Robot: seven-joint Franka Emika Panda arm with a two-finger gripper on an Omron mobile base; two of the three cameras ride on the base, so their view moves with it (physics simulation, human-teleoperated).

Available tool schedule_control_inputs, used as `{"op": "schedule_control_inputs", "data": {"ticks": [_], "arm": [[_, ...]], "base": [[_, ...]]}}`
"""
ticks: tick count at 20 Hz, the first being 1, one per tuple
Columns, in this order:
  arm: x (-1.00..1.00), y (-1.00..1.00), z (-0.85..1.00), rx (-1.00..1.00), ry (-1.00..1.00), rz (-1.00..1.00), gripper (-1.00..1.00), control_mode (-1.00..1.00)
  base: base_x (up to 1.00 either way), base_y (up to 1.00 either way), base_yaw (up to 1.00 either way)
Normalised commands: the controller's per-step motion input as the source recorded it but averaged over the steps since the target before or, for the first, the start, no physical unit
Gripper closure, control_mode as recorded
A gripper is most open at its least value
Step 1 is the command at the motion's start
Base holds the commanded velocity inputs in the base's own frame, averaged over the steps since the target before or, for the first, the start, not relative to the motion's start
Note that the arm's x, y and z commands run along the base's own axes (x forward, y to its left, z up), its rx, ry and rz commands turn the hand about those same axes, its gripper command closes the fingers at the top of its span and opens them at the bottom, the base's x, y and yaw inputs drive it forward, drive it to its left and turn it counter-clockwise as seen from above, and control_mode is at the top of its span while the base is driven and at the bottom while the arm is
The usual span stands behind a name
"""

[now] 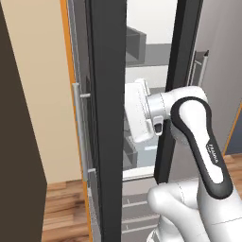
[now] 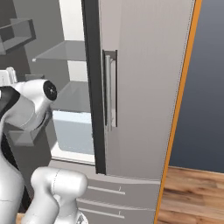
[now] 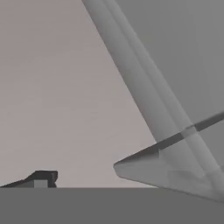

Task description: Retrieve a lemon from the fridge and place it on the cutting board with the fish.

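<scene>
The grey fridge (image 2: 144,87) stands close in front, its right door shut behind a silver bar handle (image 2: 108,92). The left door (image 1: 106,118) is swung open, dark edge toward me. My gripper's white hand (image 1: 137,111) is in front of the white interior, pointing left at the inner side of the open door, and the door edge hides its fingers. One dark fingertip (image 3: 41,179) pokes up far left of centre in the hand view, so the jaws stand apart with nothing between them. A glass shelf corner (image 3: 144,162) lies just ahead. The lemon, cutting board and fish are out of view.
Glass shelves (image 2: 61,50) and a pale drawer (image 2: 72,131) sit inside the fridge, with grey lower drawers (image 2: 105,192) beneath. An orange cabinet edge (image 2: 183,87) borders the fridge on the right. The open door's handle (image 1: 78,132) faces a beige wall, above a wooden floor (image 2: 192,192).
</scene>
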Motion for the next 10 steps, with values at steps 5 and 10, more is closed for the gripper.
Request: {"op": "schedule_control_inputs", "data": {"ticks": [5, 10], "arm": [[0.00, 0.42, 0.00, 0.00, 0.00, 0.00, -1.00, -1.00], [0.00, 0.24, 0.00, 0.00, 0.00, 0.00, -1.00, -1.00]], "base": [[0.00, 0.00, 0.00], [0.00, 0.00, 0.00]]}}
